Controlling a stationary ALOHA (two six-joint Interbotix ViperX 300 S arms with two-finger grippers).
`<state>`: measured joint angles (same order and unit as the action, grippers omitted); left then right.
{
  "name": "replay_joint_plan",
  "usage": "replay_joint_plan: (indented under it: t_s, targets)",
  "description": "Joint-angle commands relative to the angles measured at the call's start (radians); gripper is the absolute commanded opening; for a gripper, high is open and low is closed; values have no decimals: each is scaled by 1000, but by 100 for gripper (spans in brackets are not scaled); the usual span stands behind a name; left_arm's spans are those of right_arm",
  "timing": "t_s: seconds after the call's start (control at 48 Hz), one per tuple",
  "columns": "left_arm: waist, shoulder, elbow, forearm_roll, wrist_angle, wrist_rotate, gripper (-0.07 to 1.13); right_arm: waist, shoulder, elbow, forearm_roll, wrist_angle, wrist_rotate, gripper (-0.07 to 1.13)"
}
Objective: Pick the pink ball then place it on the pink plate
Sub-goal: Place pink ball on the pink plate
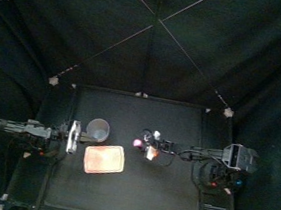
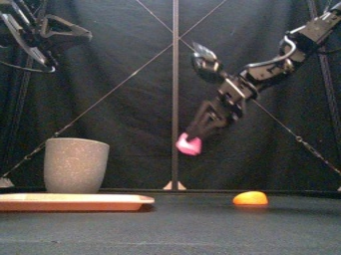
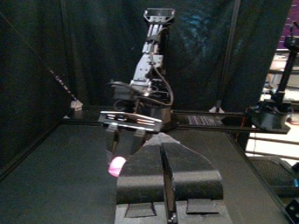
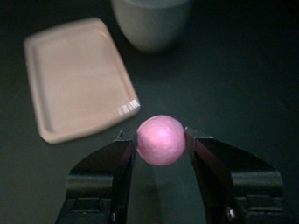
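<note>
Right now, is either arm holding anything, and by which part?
The right gripper holds the pink ball by its two opposite sides, squeezed across its middle between the fingers. The left gripper, resting at the left, holds nothing.

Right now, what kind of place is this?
Probably a robot test booth: black curtains enclose a small black table, and the right gripper holds a toy pink ball, with a pink plate laid out.

Left arm [image 1: 18,127] and right arm [image 2: 260,68] are black, jointed, cabled; the right gripper [image 4: 162,149] has black jaws, a silver cross-plate [image 3: 135,116].
</note>
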<state>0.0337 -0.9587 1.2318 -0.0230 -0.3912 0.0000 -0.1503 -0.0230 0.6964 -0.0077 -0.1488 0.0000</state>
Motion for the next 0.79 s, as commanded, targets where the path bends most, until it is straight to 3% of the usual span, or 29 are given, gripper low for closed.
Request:
replay_joint_plan:
  t_s: [0.021,0.25,0.604,0.792]
  targets:
    - [5,5,-14,-3,-9,0,-3,74,69,-117,-20,-6,3,56]
    - [23,5,2,-3,-6,-2,-3,150,307,-336,-26,-2,9,56]
    - [31,5,8,-3,0,-5,-3,149,526,-606,-18,140,9,57]
    - [31,5,20,-9,2,-5,-3,149,545,-641,-21,149,9,74]
